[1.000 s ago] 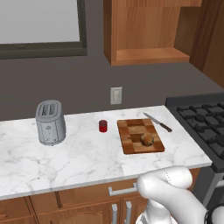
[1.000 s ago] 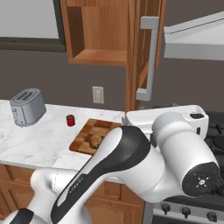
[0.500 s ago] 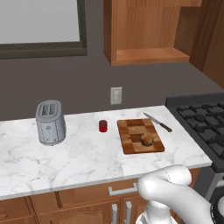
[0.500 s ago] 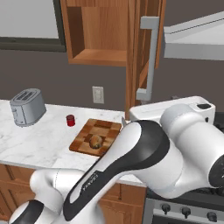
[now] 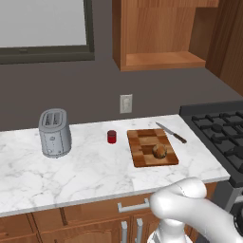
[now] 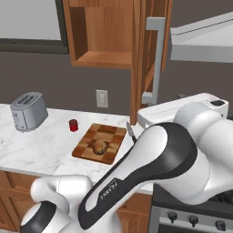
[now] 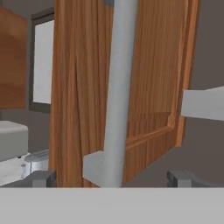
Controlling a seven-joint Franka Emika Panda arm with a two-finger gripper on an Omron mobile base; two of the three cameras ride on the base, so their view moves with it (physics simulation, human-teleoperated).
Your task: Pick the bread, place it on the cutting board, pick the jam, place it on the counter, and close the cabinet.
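On the cutting board point(image 5: 152, 147) sits the bread point(image 5: 159, 151); jam point(image 5: 111, 136) stands just left of it. Gripper point(image 7: 111, 177), jaws apart, faces the open cabinet point(image 7: 83, 96) door's handle point(image 7: 118, 87).

I'm looking at the glossy white robot arm with rounded shells point(image 6: 191, 132), and a broad black band wraps its big link. I can read small white lettering on that black part. The base is a white dome point(image 5: 185, 201), with a dark round joint cap beside it.
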